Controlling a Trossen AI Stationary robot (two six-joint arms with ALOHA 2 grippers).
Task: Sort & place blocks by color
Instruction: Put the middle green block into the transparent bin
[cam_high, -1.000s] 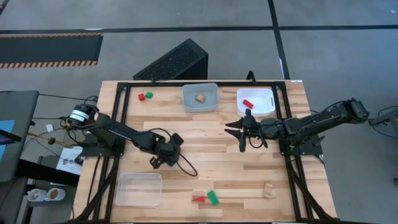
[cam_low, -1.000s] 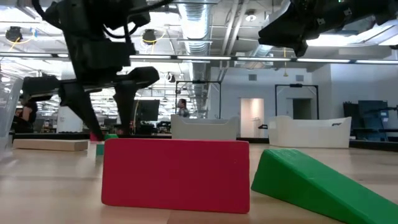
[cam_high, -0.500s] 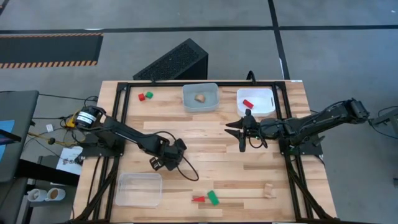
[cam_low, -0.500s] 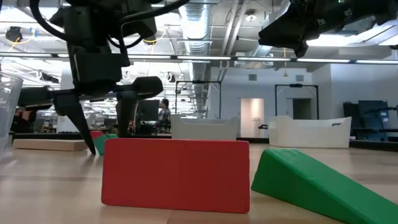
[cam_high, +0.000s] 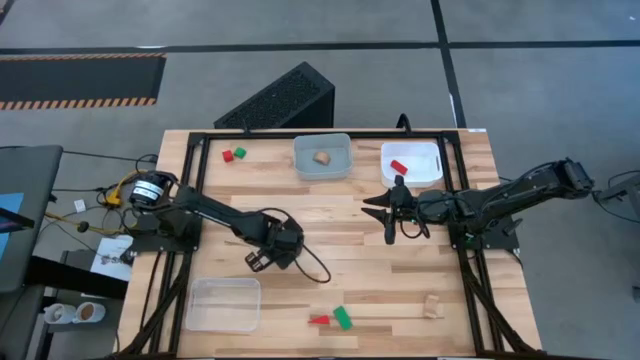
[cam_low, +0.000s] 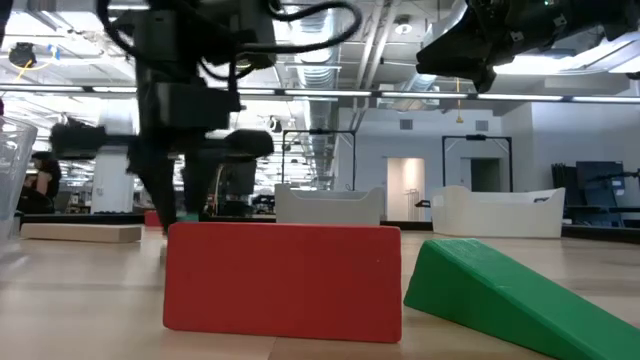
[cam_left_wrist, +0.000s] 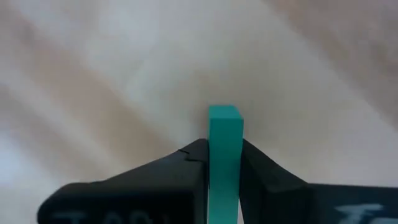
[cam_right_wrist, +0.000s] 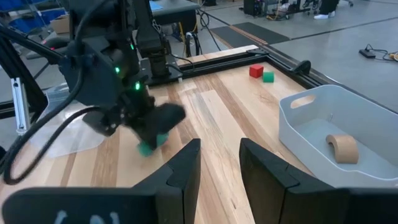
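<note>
My left gripper (cam_high: 256, 262) is over the middle of the table, left of centre, shut on a small green block (cam_left_wrist: 224, 143). The right wrist view shows that block (cam_right_wrist: 148, 147) under the left gripper, low over the wood. My right gripper (cam_high: 385, 218) hangs open right of centre, near the white bin (cam_high: 432, 160), and holds nothing. A red block (cam_high: 319, 320) and a green wedge (cam_high: 343, 318) lie near the near edge. A wood block (cam_high: 432, 307) lies near the right corner. Small red (cam_high: 228, 156) and green (cam_high: 240, 152) blocks lie by the far-left corner. My left gripper pinches the green block between its two fingers (cam_left_wrist: 189, 163). The block's free end (cam_left_wrist: 224, 115) sticks out past the fingertips. The fingers come from above, pointing down. Whether the block touches the table, I cannot tell.
A grey bin (cam_high: 340, 170) at the far edge holds a wood arch piece (cam_high: 321, 157). The white bin holds a red block (cam_high: 399, 167). A clear bin (cam_high: 222, 304) stands at the near-left corner. A black frame runs along the table's sides.
My left gripper has moved a little toward the table's right edge and has turned about, and has just shut on the green block. My right arm has kept still.
</note>
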